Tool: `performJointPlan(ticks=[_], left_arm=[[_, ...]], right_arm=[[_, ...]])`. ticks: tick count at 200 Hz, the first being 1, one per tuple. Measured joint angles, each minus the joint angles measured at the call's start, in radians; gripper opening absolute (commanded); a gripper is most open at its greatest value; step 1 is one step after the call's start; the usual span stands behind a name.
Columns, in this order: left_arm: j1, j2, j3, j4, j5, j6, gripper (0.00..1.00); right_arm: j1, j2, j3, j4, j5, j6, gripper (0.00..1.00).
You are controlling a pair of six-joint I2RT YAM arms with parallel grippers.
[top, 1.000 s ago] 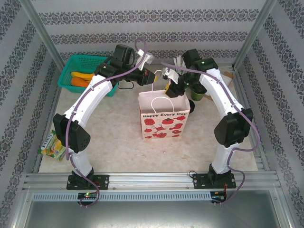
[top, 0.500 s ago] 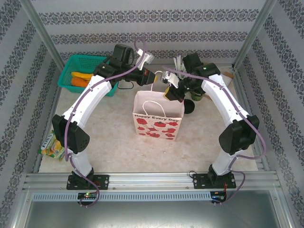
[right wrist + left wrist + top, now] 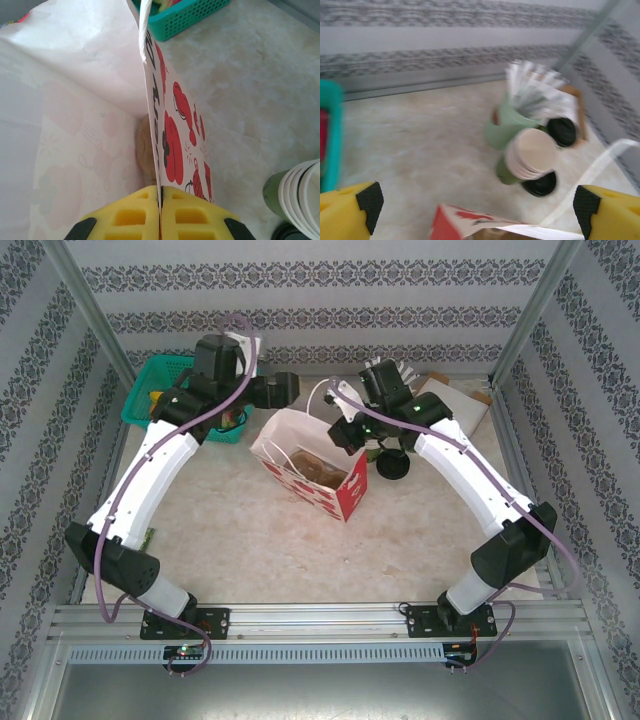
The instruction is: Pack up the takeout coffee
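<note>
The left gripper (image 3: 283,388) hangs just behind the paper bag (image 3: 300,455), its fingers wide apart and holding nothing. The right gripper (image 3: 160,212) is pinched together on the bag's right wall, and the bag leans. The takeout coffee (image 3: 392,465) stands just right of the bag, black lid upward, beside the right arm. I'd say the free left gripper goes to the teal basket next.

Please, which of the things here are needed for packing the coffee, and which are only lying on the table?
Needed: takeout coffee; paper bag; teal basket; right tool, shut on the bag's wall; left tool, open.

Only lying there: stack of cream cups; pale green holder of white sticks.
</note>
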Motion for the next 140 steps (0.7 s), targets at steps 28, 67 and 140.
performJointPlan(ticks=[28,67,140], left_arm=[[0.055,-0.008,-0.018,-0.016,-0.178,-0.051,1.0],[0.161,-0.031,-0.051,-0.039,-0.329,-0.121,1.0],[0.201,-0.049,-0.143,-0.073,-0.364,-0.235,1.0]], right_arm=[[0.052,-0.013,-0.01,0.046,0.107,0.17,0.0],[0.108,-0.029,-0.056,0.113,0.276,0.399,0.0],[0.137,-0.026,-0.135,0.14,0.412,0.52,0.0]])
